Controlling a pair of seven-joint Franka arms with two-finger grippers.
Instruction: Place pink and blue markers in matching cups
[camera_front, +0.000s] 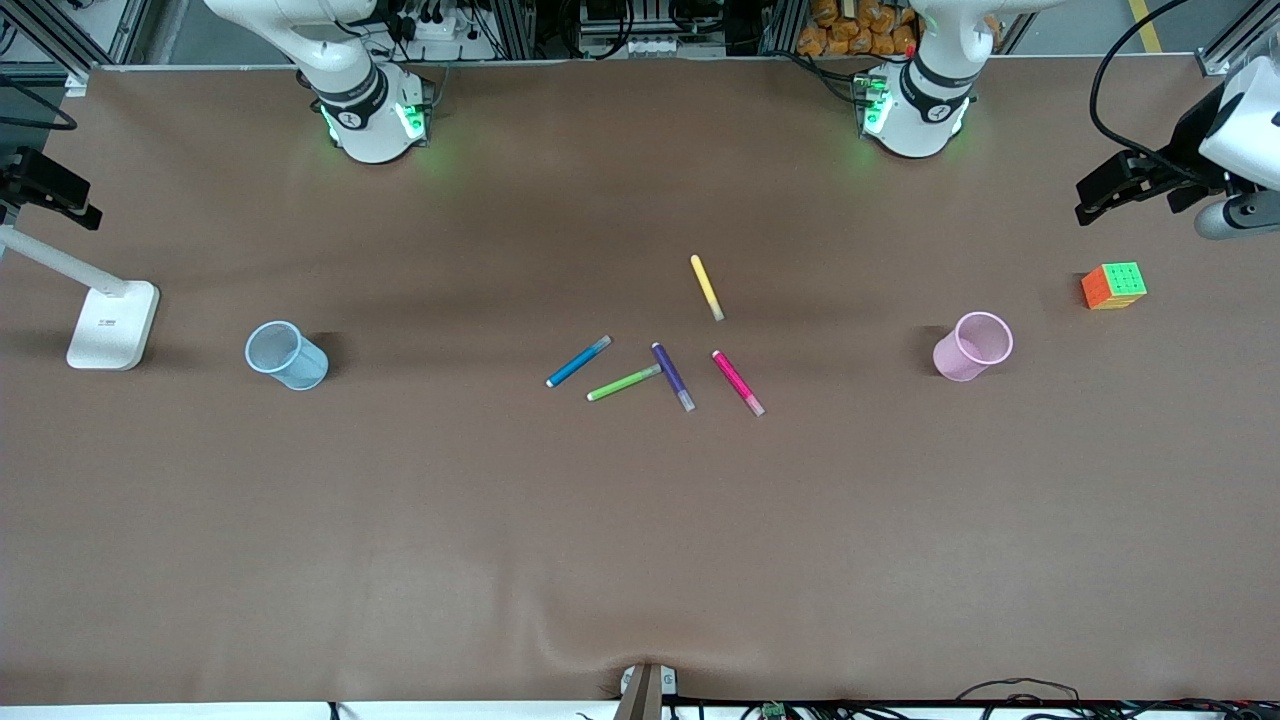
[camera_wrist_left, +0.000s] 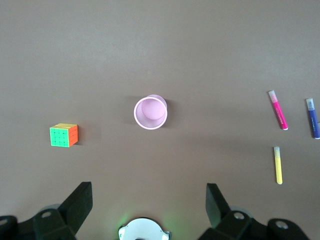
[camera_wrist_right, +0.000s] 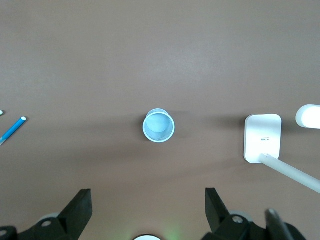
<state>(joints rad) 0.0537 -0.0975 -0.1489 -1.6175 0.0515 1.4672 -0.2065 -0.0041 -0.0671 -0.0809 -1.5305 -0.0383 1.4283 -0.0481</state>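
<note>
The pink marker (camera_front: 738, 383) and the blue marker (camera_front: 578, 361) lie flat among other pens at the middle of the table. The pink cup (camera_front: 970, 347) stands upright toward the left arm's end. The blue cup (camera_front: 287, 355) stands upright toward the right arm's end. Both cups look empty. My left gripper (camera_front: 1090, 200) hangs open and empty, high over the left arm's end. Its wrist view shows its open fingers (camera_wrist_left: 149, 192), the pink cup (camera_wrist_left: 150, 112) and the pink marker (camera_wrist_left: 278, 110). My right gripper (camera_front: 88, 205) hangs open and empty, high over the right arm's end. Its wrist view shows its open fingers (camera_wrist_right: 148, 195), the blue cup (camera_wrist_right: 159, 125) and the blue marker (camera_wrist_right: 12, 130).
A purple pen (camera_front: 673, 377) and a green pen (camera_front: 624, 383) lie between the two markers. A yellow pen (camera_front: 707, 287) lies farther from the front camera. A colour cube (camera_front: 1114, 286) sits beside the pink cup. A white lamp base (camera_front: 112, 325) stands beside the blue cup.
</note>
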